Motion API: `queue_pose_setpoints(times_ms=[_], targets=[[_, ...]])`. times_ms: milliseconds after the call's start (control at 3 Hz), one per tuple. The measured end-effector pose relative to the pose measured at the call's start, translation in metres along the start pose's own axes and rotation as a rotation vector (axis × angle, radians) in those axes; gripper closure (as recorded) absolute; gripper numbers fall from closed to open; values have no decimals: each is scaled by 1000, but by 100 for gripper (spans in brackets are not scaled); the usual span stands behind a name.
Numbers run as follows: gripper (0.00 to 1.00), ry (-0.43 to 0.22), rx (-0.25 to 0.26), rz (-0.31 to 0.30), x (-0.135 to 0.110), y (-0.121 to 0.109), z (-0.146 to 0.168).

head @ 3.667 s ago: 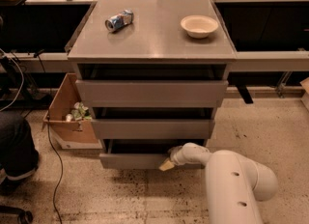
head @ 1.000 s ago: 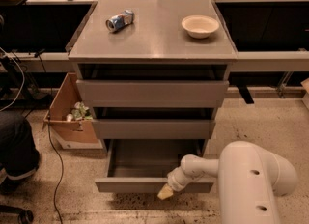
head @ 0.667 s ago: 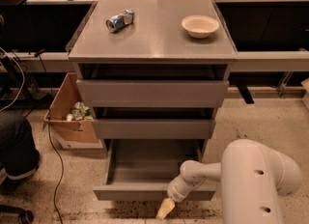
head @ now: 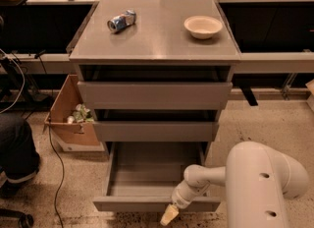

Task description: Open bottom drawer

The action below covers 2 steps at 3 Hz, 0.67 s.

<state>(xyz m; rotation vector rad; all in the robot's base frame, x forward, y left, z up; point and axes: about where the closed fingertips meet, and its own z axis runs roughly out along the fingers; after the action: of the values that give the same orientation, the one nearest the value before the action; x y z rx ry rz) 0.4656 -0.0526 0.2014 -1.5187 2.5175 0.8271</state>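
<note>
Bottom drawer (head: pixel 147 175) of three; claw (head: pixel 169 215) at front

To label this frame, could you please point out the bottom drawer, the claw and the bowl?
bottom drawer (head: pixel 132 204): camera view, on its grey front panel.
claw (head: pixel 169 216): camera view, on its pale tip, low before the drawer front, right of middle.
bowl (head: pixel 202 26): camera view, on its inner hollow.

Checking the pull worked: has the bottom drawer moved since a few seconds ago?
Yes. The bottom drawer has slid out toward the camera, well past the middle drawer front. The gripper is at its front edge, right of centre.
</note>
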Motion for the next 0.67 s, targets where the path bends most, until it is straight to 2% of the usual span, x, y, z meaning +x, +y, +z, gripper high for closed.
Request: queue_pose_setpoints(times_ms=[333, 667], targets=[[2, 0, 0, 0, 0, -1, -2], [0, -18, 51, 30, 12, -10, -32]])
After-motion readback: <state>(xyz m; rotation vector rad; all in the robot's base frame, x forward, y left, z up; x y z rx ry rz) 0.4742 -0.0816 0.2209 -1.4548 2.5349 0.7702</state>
